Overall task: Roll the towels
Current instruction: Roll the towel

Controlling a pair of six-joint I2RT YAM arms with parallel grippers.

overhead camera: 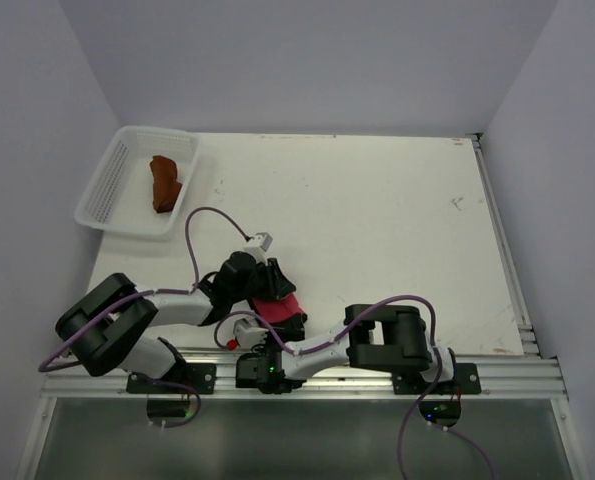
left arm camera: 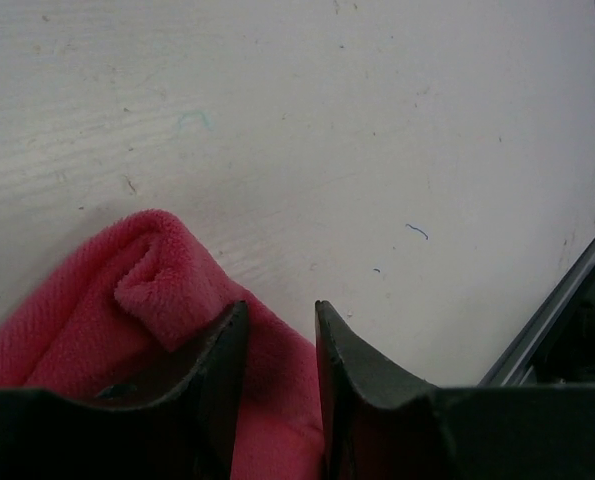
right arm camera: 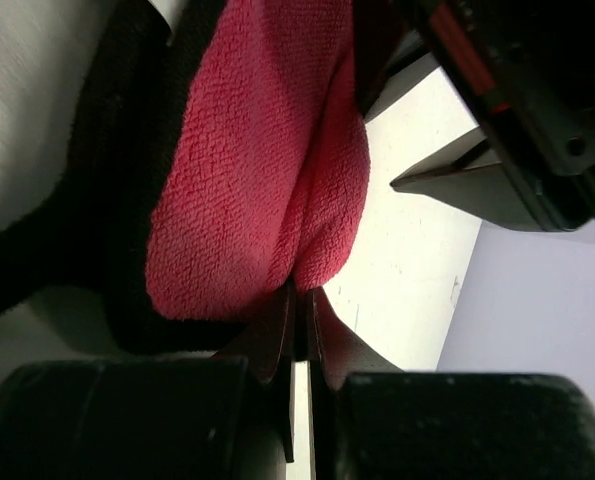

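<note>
From above, the pink towel (overhead camera: 279,308) sits close to the near edge of the table (overhead camera: 397,220), left of centre, bunched into a lump between my two arms. Both grippers are on it.

On the left wrist feed, the left gripper (left arm camera: 280,308) has its jaws partly closed, with a narrow gap between them. Pink cloth fills that gap all the way down, so I read it as still open around a thick fold of the towel. A rolled lip of the towel (left arm camera: 162,275) stands just left of the left finger (left arm camera: 222,370), and the rest spreads off to the lower left. Bare tabletop lies beyond, and the aluminium rail (left arm camera: 552,325) of the near edge cuts across the right corner.

The right wrist feed shows the right gripper (right arm camera: 297,298) with its jaws closed together. Its tips are pushed into the crease where two lobes of the pink towel (right arm camera: 247,180) meet. I cannot tell whether any cloth is caught between them. Dark parts of the other arm flank the towel on the right.

The orange-brown towel (overhead camera: 164,182) lies inside the white mesh basket (overhead camera: 105,188) at the far left corner of the table, well apart from both arms.
</note>
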